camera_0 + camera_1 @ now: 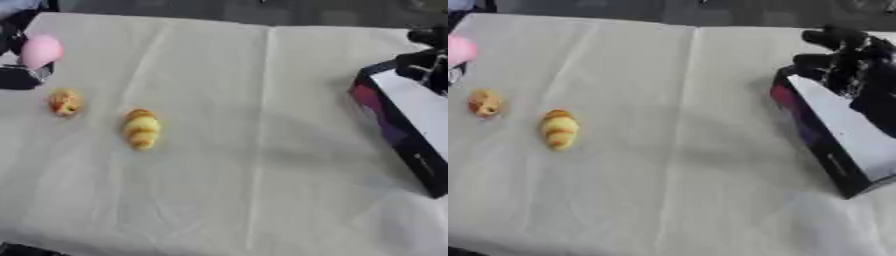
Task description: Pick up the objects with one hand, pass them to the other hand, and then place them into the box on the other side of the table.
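Right eye view: right hand (pixel 852 60) hovers over box (pixel 833 135), fingers open, empty.

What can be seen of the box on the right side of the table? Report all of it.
The box is a shallow, open-topped rectangular carton with black outer walls, a magenta-purple patch on its left wall near the far corner and a pale, whitish inside. It looks like cardboard. It lies at an angle on the white tablecloth, near the table's right edge, and no contents are visible. The robot's right hand hangs over its far end; contact cannot be judged.
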`<state>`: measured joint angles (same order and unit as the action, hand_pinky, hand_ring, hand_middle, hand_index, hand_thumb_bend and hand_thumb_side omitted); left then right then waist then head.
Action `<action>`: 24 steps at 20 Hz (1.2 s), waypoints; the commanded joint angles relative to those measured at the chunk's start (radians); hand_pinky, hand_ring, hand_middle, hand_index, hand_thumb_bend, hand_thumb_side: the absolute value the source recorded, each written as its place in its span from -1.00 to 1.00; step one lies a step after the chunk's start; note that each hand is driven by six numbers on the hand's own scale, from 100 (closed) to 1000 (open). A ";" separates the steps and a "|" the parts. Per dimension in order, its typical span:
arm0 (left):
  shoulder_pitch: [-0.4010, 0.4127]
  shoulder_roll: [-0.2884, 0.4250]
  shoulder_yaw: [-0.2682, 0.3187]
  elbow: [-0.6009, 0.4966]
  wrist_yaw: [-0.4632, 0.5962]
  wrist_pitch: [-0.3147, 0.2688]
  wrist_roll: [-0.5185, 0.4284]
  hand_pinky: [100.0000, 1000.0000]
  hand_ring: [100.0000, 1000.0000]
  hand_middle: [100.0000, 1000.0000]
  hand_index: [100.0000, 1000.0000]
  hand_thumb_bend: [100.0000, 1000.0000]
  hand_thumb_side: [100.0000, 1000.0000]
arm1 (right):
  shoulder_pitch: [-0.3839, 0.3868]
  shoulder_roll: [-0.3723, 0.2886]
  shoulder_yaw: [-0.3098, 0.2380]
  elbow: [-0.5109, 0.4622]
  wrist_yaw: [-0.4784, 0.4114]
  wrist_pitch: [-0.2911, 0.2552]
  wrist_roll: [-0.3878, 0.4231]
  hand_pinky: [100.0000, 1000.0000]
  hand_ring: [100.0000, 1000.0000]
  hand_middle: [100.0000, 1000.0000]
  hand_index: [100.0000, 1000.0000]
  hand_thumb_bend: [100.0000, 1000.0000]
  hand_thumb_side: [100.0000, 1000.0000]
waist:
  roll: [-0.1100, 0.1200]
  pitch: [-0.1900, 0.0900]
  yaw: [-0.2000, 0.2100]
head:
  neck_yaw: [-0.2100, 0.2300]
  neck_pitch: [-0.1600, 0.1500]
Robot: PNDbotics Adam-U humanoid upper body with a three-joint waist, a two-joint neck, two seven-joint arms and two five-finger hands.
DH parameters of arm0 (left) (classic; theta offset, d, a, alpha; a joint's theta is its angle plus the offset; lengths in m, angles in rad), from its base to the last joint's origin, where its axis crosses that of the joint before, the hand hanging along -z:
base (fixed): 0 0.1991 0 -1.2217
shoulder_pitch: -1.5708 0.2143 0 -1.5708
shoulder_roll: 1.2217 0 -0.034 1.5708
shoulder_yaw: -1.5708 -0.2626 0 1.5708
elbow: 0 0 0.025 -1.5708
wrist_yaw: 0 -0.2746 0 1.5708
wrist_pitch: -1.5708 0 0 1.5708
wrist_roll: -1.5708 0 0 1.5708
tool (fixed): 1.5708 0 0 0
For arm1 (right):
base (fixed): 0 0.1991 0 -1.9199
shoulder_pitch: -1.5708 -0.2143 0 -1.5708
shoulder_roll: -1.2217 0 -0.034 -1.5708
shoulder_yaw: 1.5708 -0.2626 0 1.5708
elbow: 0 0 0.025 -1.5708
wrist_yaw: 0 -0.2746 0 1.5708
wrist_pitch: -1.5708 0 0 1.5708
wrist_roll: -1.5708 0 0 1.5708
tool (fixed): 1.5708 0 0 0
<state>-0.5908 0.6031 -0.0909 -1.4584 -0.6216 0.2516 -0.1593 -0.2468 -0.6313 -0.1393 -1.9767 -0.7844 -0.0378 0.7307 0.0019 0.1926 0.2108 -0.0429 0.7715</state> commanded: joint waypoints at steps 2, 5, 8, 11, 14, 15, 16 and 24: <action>-0.023 -0.035 -0.004 -0.032 -0.027 -0.005 0.020 0.43 0.11 -0.16 -0.26 -0.78 -1.00 | -0.068 -0.113 0.031 -0.023 -0.125 -0.076 0.027 1.00 0.93 1.00 1.00 -1.00 -0.18 | -0.016 -0.022 0.002 | -0.014 -0.001; -0.028 -0.072 -0.015 -0.035 -0.048 -0.006 0.018 0.42 0.10 -0.17 -0.26 -0.80 -1.00 | -0.119 -0.155 0.058 -0.023 -0.180 -0.133 0.067 1.00 0.94 1.00 1.00 -1.00 -0.18 | -0.021 -0.026 0.001 | -0.018 -0.001; -0.034 -0.112 -0.022 -0.040 -0.071 -0.013 0.021 0.42 0.10 -0.17 -0.27 -0.81 -1.00 | -0.171 -0.181 0.093 -0.023 -0.194 -0.166 0.112 1.00 0.95 1.00 1.00 -1.00 -0.20 | -0.024 -0.029 0.000 | -0.024 -0.001; -0.040 -0.162 -0.026 -0.049 -0.062 -0.035 0.025 0.41 0.09 -0.18 -0.28 -0.86 -1.00 | -0.217 -0.211 0.138 -0.023 -0.186 -0.210 0.164 1.00 0.95 1.00 1.00 -1.00 -0.28 | -0.028 -0.029 0.002 | -0.032 -0.001; -0.042 -0.194 -0.030 -0.052 -0.047 -0.057 0.034 0.41 0.09 -0.18 -0.28 -0.87 -1.00 | -0.259 -0.241 0.184 -0.023 -0.162 -0.267 0.175 1.00 0.94 1.00 1.00 -1.00 -0.40 | -0.033 -0.029 0.001 | -0.036 -0.001; -0.045 -0.203 -0.033 -0.050 -0.048 -0.063 0.040 0.41 0.09 -0.17 -0.28 -0.87 -1.00 | -0.274 -0.246 0.200 -0.023 -0.149 -0.285 0.176 1.00 0.94 1.00 1.00 -1.00 -0.46 | -0.035 -0.030 0.001 | -0.037 -0.001; -0.047 -0.212 -0.035 -0.048 -0.048 -0.069 0.044 0.41 0.09 -0.17 -0.28 -0.87 -1.00 | -0.290 -0.247 0.215 -0.023 -0.136 -0.300 0.176 1.00 0.94 1.00 1.00 -1.00 -0.50 | -0.036 -0.030 0.000 | -0.039 -0.001; -0.059 -0.271 -0.051 -0.021 -0.086 -0.114 0.065 0.40 0.08 -0.18 -0.28 -0.89 -1.00 | -0.435 -0.205 0.330 0.029 -0.051 -0.381 0.176 1.00 0.92 1.00 1.00 -1.00 -0.67 | -0.047 -0.040 -0.011 | -0.050 -0.001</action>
<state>-0.6276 0.3285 -0.1425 -1.4689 -0.6989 0.1477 -0.0976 -0.6645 -0.8272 0.1841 -1.9544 -0.8513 -0.3399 0.8411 -0.0350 0.1907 0.2002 -0.0894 0.7715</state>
